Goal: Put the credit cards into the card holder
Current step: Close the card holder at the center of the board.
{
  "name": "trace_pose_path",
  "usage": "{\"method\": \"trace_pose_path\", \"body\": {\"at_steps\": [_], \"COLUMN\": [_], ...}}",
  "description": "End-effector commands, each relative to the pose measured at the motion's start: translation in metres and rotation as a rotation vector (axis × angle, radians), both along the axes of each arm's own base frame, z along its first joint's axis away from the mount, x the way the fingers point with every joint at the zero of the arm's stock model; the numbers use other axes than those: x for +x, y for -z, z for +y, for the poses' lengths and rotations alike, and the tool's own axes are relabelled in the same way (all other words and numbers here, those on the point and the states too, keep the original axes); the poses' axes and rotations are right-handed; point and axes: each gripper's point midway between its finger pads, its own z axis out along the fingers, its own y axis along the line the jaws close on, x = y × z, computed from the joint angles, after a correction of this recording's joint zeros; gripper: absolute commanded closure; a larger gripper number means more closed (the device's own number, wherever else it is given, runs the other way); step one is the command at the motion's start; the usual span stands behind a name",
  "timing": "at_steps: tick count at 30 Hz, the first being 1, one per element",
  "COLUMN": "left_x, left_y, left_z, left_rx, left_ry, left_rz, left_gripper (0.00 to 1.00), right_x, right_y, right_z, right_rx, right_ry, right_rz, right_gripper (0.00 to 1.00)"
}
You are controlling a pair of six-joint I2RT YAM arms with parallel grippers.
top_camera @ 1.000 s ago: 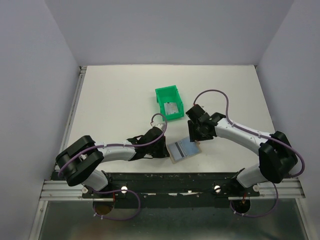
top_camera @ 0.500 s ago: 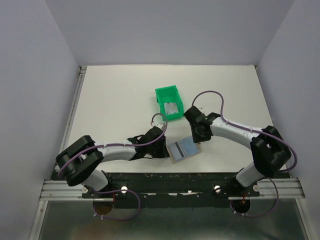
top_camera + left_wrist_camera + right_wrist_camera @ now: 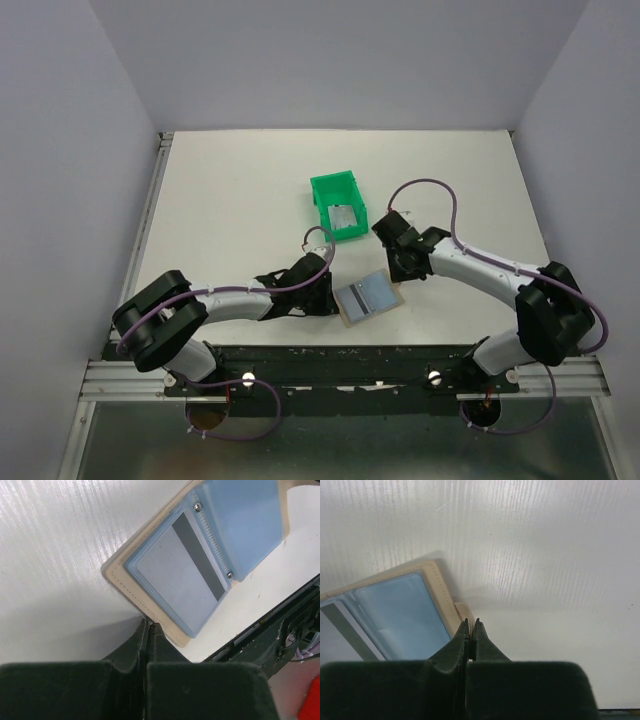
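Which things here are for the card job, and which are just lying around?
For the job: card holder, striped card inside it, second card.
Just lying about: green bin, with that second card in it.

The gripper comes up from 6 o'clock, dark fingers pressed together with no gap. Their tips meet right at a small beige tab sticking out from the holder; whether they pinch it is hard to tell. The holder lies open at 9 o'clock from the tips, pale blue inside a stitched beige rim. At 8 o'clock, a grey card with a dark stripe sits in it. White table fills 12 to 3 o'clock.
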Motion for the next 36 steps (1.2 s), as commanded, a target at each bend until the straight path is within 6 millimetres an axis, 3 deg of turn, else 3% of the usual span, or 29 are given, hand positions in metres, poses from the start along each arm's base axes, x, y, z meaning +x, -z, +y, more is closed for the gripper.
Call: {"method": "trace_pose_path", "body": {"at_steps": [1, 11, 20, 29, 36], "left_x": [0.003, 0.013, 0.015, 0.004, 0.001], "left_y": [0.003, -0.004, -0.001, 0.008, -0.005], "left_z": [-0.003, -0.024, -0.032, 0.003, 0.039], "left_rx": [0.017, -0.014, -0.034, -0.001, 0.041], "left_ry": [0.006, 0.039, 0.038, -0.051, -0.145], "left_rz": [-0.008, -0.021, -0.009, 0.008, -0.042], "left_gripper": [1.00, 1.00, 1.00, 1.00, 1.00], "right_x": [-0.002, -0.018, -0.055, -0.064, -0.058], "right_y": [-0.019, -0.062, -0.075, -0.069, -0.053], "right_z": [0.005, 0.037, 0.110, 0.133, 0.149], "right_rx": [0.066, 0.312, 0.709, 0.865, 0.897], "right_ry": [-0.009, -0.130, -0.350, -0.349, -0.351], "right_rz": [-0.055, -0.087, 0.078, 0.143, 0.198], "right_gripper": [0.99, 0.99, 0.99, 0.99, 0.99]}}
